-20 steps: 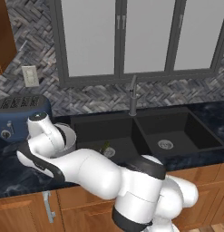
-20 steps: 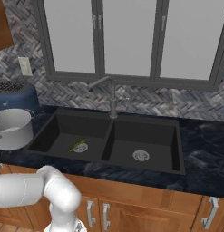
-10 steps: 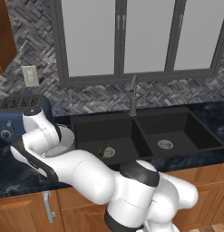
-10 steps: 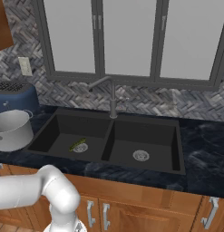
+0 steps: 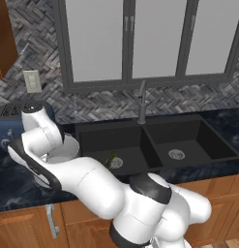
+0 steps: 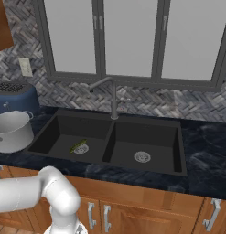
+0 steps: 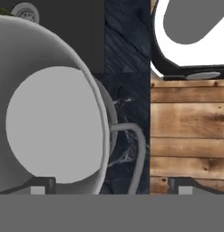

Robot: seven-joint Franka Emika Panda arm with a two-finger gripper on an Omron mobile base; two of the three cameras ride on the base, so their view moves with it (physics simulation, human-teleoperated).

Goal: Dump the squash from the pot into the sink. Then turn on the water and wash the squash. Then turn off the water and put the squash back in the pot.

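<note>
One squash [image 6: 78,146]: lies in the wider left basin of the sink [image 6: 146,131], just beside the round drain; small, green, dry.
Pot [image 6: 13,131]: upright on the dark surface [image 6: 210,157], just left of the sink and in front of the blue toaster [image 6: 16,95]; pale inside bare in the hand view [image 7: 54,127]; loop handle [image 7: 133,149] juts toward the cabinet side.
Claw [image 7: 111,190]: fingers wide apart, one tip over the pot's mouth, the other just outside the pot's rim, by its handle; clamped on nothing.
Step in hand: dumping looks done; pot set down and let go; washing not begun.
Faucet [image 6: 113,98]: slim, dark grey, on the back ledge between the two basins; no water seen.
Next move, judged: lift the claw off the pot, swing right to the faucet, open the water.
Edges: pot rim and handle lie close under the claw, so a straight lift seems safest; sink lip sits just right of the pot.
Open room: air above both basins is free; right basin bare save its drain [image 6: 142,156]; window frame [image 6: 128,80] rises close behind the faucet.
</note>
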